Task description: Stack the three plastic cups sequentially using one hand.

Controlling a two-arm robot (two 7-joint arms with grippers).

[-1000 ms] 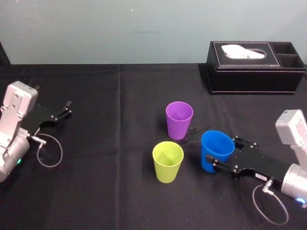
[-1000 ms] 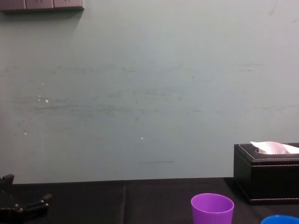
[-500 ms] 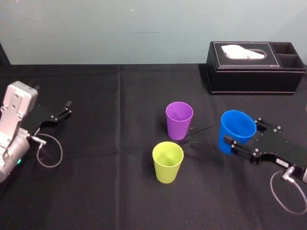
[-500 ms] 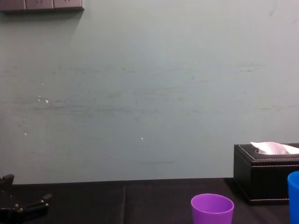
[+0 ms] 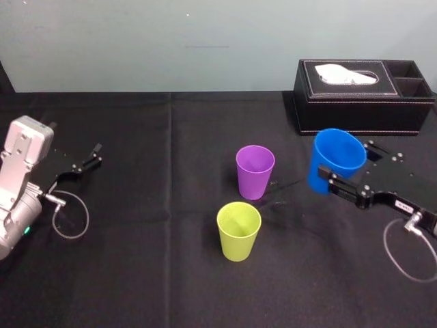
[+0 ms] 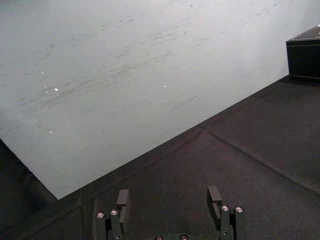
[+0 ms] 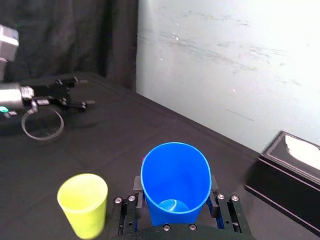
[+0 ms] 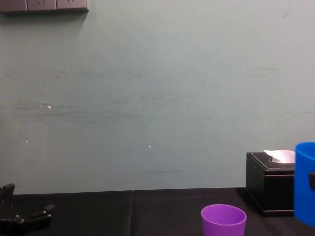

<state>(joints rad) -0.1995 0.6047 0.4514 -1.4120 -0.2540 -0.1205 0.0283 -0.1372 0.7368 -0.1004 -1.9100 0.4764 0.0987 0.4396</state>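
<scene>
My right gripper (image 5: 339,170) is shut on the blue cup (image 5: 333,159), holding it upright and lifted above the black cloth, to the right of the purple cup (image 5: 255,171). In the right wrist view the blue cup (image 7: 175,182) sits between the two fingers. The purple cup (image 8: 223,220) stands upright mid-table. The yellow-green cup (image 5: 239,230) stands upright just in front of it, also visible as the yellow-green cup (image 7: 82,203) in the right wrist view. My left gripper (image 5: 94,156) rests open at the far left, its fingers (image 6: 123,199) apart over bare cloth.
A black tissue box (image 5: 363,95) stands at the back right, just behind the lifted cup. A cable loop (image 5: 71,215) lies by the left arm. The table's black cloth (image 5: 157,266) lies bare at front and left of the cups.
My right gripper has lifted the blue cup off the cloth and carried it up, right and back, away from the yellow-green cup. The left arm has not moved.
</scene>
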